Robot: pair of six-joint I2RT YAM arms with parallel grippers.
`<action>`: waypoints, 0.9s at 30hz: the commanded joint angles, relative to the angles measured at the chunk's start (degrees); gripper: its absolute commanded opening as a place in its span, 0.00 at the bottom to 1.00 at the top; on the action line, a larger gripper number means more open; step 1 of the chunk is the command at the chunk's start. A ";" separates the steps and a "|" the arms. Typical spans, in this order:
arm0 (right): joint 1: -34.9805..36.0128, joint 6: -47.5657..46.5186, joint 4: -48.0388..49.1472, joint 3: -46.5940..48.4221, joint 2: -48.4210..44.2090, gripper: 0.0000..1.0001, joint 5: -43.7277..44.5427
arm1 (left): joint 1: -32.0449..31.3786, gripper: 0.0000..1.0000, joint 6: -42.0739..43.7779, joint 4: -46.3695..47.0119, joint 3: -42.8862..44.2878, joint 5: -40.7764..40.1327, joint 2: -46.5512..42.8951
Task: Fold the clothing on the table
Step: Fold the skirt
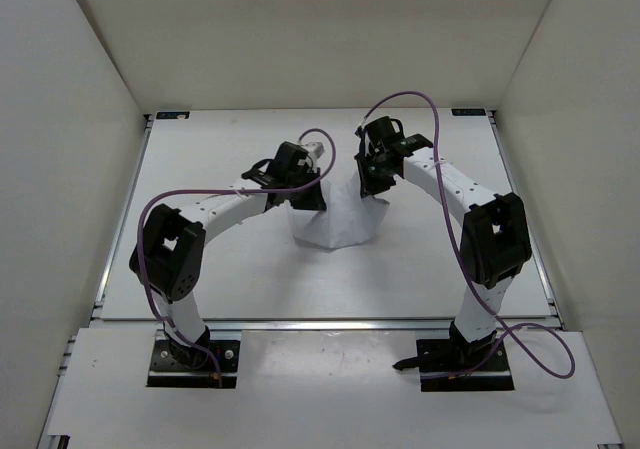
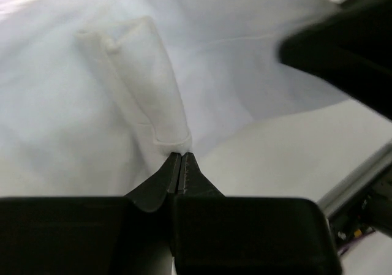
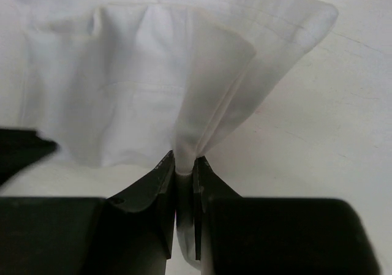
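Observation:
The clothing [image 1: 338, 221], a plain white thin garment, sits bunched in the middle of the table [image 1: 220, 269], its top edge pulled up between both arms. My left gripper [image 1: 306, 195] is at its upper left corner. In the left wrist view that gripper [image 2: 182, 155] is shut, its tips pinching the end of a rolled fold of the clothing [image 2: 138, 73]. My right gripper [image 1: 372, 187] is at the upper right corner. In the right wrist view it [image 3: 185, 165] is shut on a gathered pleat of the clothing [image 3: 202, 97], which fans out beyond the fingers.
White walls enclose the table on three sides. Aluminium rails [image 1: 122, 229] run along its edges, with one rail [image 2: 358, 177] near in the left wrist view. The right arm's dark body [image 2: 343, 48] shows blurred in the left wrist view.

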 commanded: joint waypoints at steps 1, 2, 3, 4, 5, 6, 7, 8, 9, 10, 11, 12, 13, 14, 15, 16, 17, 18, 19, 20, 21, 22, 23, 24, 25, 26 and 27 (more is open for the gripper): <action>-2.02 -0.84 2.81 -0.92 -2.29 0.00 -1.09 | 7.71 0.00 -0.41 0.49 -4.52 -4.32 -4.65; -2.29 -0.93 2.47 -1.45 -2.64 0.00 -1.27 | 8.78 0.00 -0.49 0.32 -5.24 -4.49 -5.27; -2.64 -1.27 2.55 -1.10 -2.55 0.00 -1.10 | 10.79 0.00 -0.49 -0.03 -7.68 -4.75 -5.45; -2.47 -1.54 2.72 -1.28 -2.29 0.00 -1.18 | 12.29 0.00 -0.32 0.58 -9.88 -5.27 -6.15; -3.07 -1.72 2.47 -1.54 -2.38 0.01 -1.09 | 13.17 0.00 0.03 1.19 -11.04 -5.19 -7.11; -3.08 -1.63 2.29 -1.98 -2.46 0.01 -1.18 | 14.31 0.00 0.03 1.90 -13.31 -4.50 -7.47; -3.51 -2.24 2.55 -1.89 -2.47 0.00 -1.62 | 15.46 0.00 -0.23 2.08 -14.46 -4.14 -7.73; -3.61 -1.98 2.64 -1.72 -2.38 0.00 -1.27 | 15.64 0.00 -0.32 2.51 -15.09 -3.70 -7.30; -3.26 -2.15 2.55 -1.98 -2.12 0.00 -1.62 | 15.73 0.00 0.38 2.26 -15.87 -4.39 -7.38; -3.69 -1.90 2.72 -1.81 -1.77 0.00 -1.79 | 15.90 0.07 0.65 1.99 -15.71 -4.84 -6.51; -3.78 -2.41 2.47 -1.63 -2.02 0.00 -1.97 | 16.43 0.17 0.91 1.73 -15.10 -4.67 -5.89; -3.87 -2.42 2.90 -1.45 -1.76 0.00 -2.15 | 16.52 0.23 1.26 0.95 -14.83 -4.49 -5.37; -3.96 -2.59 2.47 -1.37 -1.41 0.00 -2.41 | 16.96 0.38 2.05 0.59 -13.96 -4.66 -5.19; -3.78 -2.33 2.46 -1.02 -1.50 0.00 -2.24 | 17.48 0.49 2.58 -0.72 -12.73 -4.93 -4.92; -4.13 -2.42 2.90 -0.75 -1.41 0.01 -2.67 | 17.66 0.51 2.58 -1.69 -12.11 -5.80 -5.36; -3.87 -2.33 3.08 -1.10 -1.15 0.00 -2.50 | 18.27 0.55 3.36 -3.00 -10.36 -7.29 -5.80; -4.13 -2.33 2.99 -1.10 -0.97 0.00 -2.93 | 18.45 0.56 3.89 -3.45 -8.00 -7.65 -5.89; -3.96 -2.25 3.43 -1.28 -0.88 0.00 -2.68 | 18.80 0.56 4.25 -4.76 -6.75 -8.00 -6.41; -3.87 -2.24 3.34 -1.19 -1.14 0.00 -2.68 | 18.98 0.55 4.51 -5.73 -4.22 -7.57 -6.76; -3.87 -1.90 3.52 -1.19 -0.97 0.00 -2.76 | 18.72 0.54 4.43 -5.66 -1.93 -7.48 -6.85; -3.78 -2.50 3.43 -1.36 -0.97 0.00 -3.11 | 18.20 0.51 4.08 -5.65 0.44 -6.78 -7.20; -3.70 -2.42 3.60 -1.45 -0.80 0.00 -3.11 | 17.76 0.46 3.81 -5.05 1.25 -4.77 -7.03; -4.13 -2.42 3.78 -1.63 -0.80 0.00 -3.11 | 16.45 0.36 2.86 -4.69 2.56 -2.66 -7.12; -3.87 -2.51 3.96 -1.28 -0.71 0.00 -3.29 | 14.43 0.31 2.32 -3.30 3.53 -1.51 -6.68; -4.22 -2.51 3.96 -1.19 -0.71 0.00 -3.38 | 13.28 0.23 1.62 -1.28 3.45 0.85 -6.42; -4.40 -2.25 4.13 -0.93 -0.36 0.00 -3.20 | 11.18 0.16 0.66 -0.22 2.84 1.66 -6.07; -4.57 -2.59 3.87 -0.66 -0.09 0.00 -3.64 | 8.99 0.14 -1.09 2.06 1.36 3.93 -5.19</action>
